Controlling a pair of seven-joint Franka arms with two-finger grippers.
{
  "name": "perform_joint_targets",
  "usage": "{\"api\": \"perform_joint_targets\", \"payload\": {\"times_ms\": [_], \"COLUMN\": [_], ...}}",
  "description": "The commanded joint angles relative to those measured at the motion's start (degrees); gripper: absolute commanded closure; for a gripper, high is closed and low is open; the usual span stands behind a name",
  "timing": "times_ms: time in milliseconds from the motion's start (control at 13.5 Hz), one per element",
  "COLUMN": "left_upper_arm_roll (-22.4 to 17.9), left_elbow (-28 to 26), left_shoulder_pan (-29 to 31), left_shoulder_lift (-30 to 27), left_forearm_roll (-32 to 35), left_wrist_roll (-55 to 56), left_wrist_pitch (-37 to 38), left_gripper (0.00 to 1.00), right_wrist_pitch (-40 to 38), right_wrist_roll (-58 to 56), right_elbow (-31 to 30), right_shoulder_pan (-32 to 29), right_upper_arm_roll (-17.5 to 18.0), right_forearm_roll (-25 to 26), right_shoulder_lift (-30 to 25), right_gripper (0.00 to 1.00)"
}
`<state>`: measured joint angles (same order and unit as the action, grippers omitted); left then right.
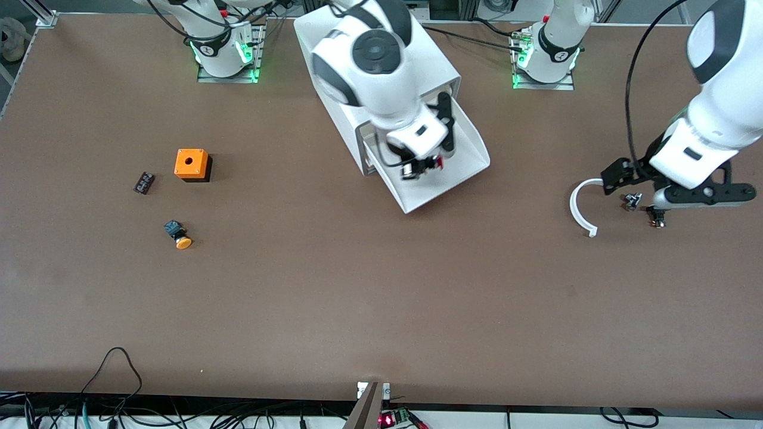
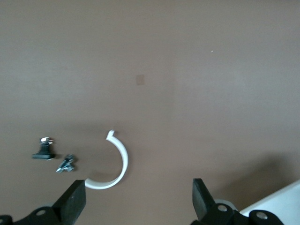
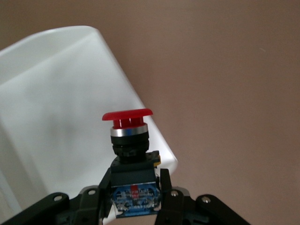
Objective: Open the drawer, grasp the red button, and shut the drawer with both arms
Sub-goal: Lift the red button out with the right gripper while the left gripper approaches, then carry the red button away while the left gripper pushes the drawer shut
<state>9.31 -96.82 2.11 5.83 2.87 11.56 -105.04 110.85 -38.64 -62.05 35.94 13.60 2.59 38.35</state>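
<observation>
Over the open drawer (image 1: 444, 173), with right tool (image 3: 135, 197) clamped on the button (image 3: 129, 140) and left tool (image 2: 138, 199) wide over the worktop (image 2: 187, 70): lift straight, clear the rim.

Two white arms stand at the bench's top edge, each ending in one black pincer: the right pincer (image 1: 421, 168) and the left pincer (image 1: 642, 207), so two pincers in all. One white cabinet (image 1: 334, 89) sits on the bench (image 1: 381, 298), with one drawer (image 1: 459, 161) pulled out. There are two push buttons: one red-capped button (image 3: 127, 117) and one orange-capped button (image 1: 177, 234). One orange box (image 1: 191, 164) with a single hole. One small black block (image 1: 143, 182). One white curved strip (image 1: 581, 208). Two tiny metal-and-black fittings (image 2: 43, 149) (image 2: 66, 164) lie beside the strip.
</observation>
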Motion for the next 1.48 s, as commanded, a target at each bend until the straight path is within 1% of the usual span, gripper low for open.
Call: {"api": "perform_joint_targets", "payload": {"times_ms": [0,148,296,444,519,667,741,889,1037,1111,1185,1407], "left_upper_arm_roll": [2.02,3.34,4.4,6.07,6.25,6.34,6.34,6.34,6.77,8.43,9.93,12.48], "left_elbow": [-5.11,-8.46,-11.45,-11.64,-11.9,-14.09,-14.79,-16.37,-18.05,-18.84,-19.63,-21.65], "left_shoulder_pan": [-0.7,-1.93,-4.21,-6.05,-7.37,-9.4,-9.84,-11.68,-12.39,-12.57,-12.57,-12.66], "left_shoulder_lift": [1.28,2.77,5.4,9.97,11.56,12.54,13.15,14.38,14.12,13.77,13.68,13.77], "left_forearm_roll": [-1.55,-1.55,-1.55,-1.55,-1.55,-1.55,-1.55,-1.55,-1.55,-1.55,-1.55,-1.55], "left_wrist_roll": [6.35,10.66,17.32,27.06,31.73,36.33,37.65,39.24,38.98,38.81,38.46,38.37], "left_wrist_pitch": [-8.12,-14.11,-20.52,-24.84,-27.3,-30.38,-31.18,-33.63,-35.4,-35.23,-35.23,-35.32], "left_gripper": [0.0,0.0,0.0,0.0,0.0,0.0,0.0,0.0,0.0,0.0,0.0,0.0], "right_wrist_pitch": [-0.02,-0.02,-0.28,-0.81,-0.72,-0.81,-0.81,0.24,2.08,4.09,7.24,20.41], "right_wrist_roll": [8.28,14.61,24.52,35.16,38.17,42.57,44.94,46.37,46.28,46.11,45.76,45.58], "right_elbow": [-1.15,-1.85,-4.21,-9.03,-12.19,-16.51,-18.53,-24.76,-29.16,-31.45,-34.34,-44.35], "right_shoulder_pan": [-4.46,-6.13,-7.63,-8.51,-8.95,-10.44,-12.19,-16.84,-19.23,-20.28,-21.16,-21.96], "right_upper_arm_roll": [-1.63,-4.71,-7.61,-11.12,-12.62,-15.0,-15.27,-15.27,-15.27,-15.27,-15.19,-15.27], "right_forearm_roll": [0.48,0.48,0.48,0.48,0.57,0.39,0.57,0.57,0.74,0.75,0.83,0.83], "right_shoulder_lift": [-2.13,-3.8,-5.03,-7.31,-8.19,-8.99,-9.6,-11.18,-11.72,-11.98,-12.16,-12.51], "right_gripper": [0.75,0.75,0.75,0.75,0.75,0.75,0.75,0.75,0.75,0.75,0.75,0.75]}}
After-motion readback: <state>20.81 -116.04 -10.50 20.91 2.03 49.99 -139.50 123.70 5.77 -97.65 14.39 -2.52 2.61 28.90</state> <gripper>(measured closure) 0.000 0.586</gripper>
